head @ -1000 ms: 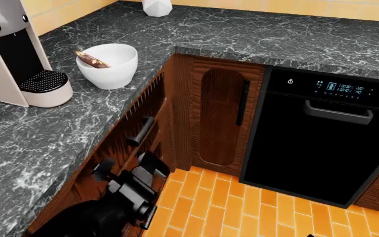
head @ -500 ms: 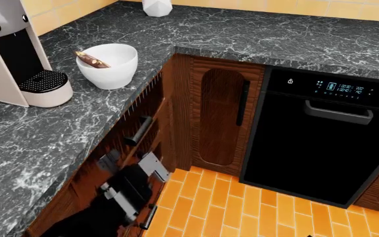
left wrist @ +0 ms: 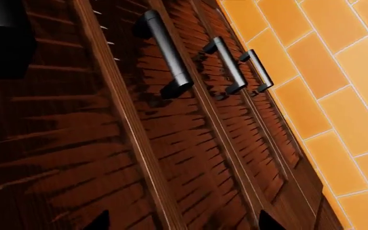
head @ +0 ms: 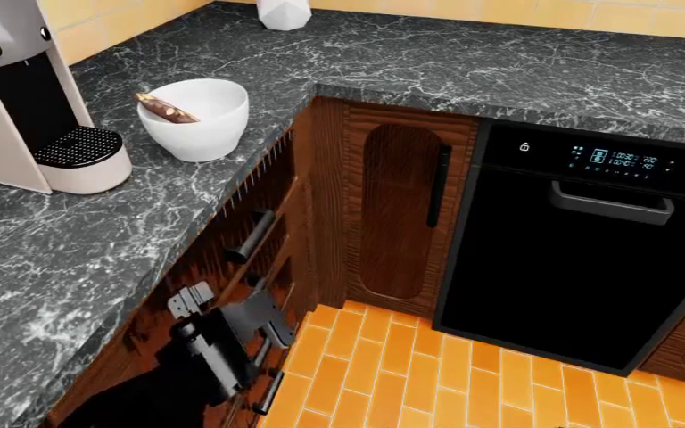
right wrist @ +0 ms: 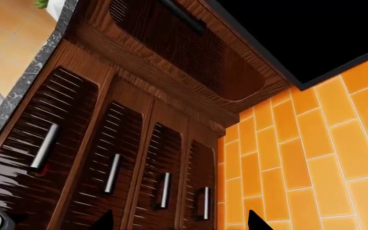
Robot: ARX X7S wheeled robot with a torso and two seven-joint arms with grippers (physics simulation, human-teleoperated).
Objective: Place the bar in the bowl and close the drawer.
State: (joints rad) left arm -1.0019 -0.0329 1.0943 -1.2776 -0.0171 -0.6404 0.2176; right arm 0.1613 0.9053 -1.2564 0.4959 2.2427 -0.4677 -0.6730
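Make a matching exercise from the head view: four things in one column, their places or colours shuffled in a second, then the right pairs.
1. bar
2. bowl
3. coffee machine
4. oven

A. black, set under the counter beside the wooden cabinet
B. white, on the counter beside the coffee machine
C. lying inside the bowl
D. at the counter's left edge of view

Pairs: 1-C, 2-B, 3-D, 4-A
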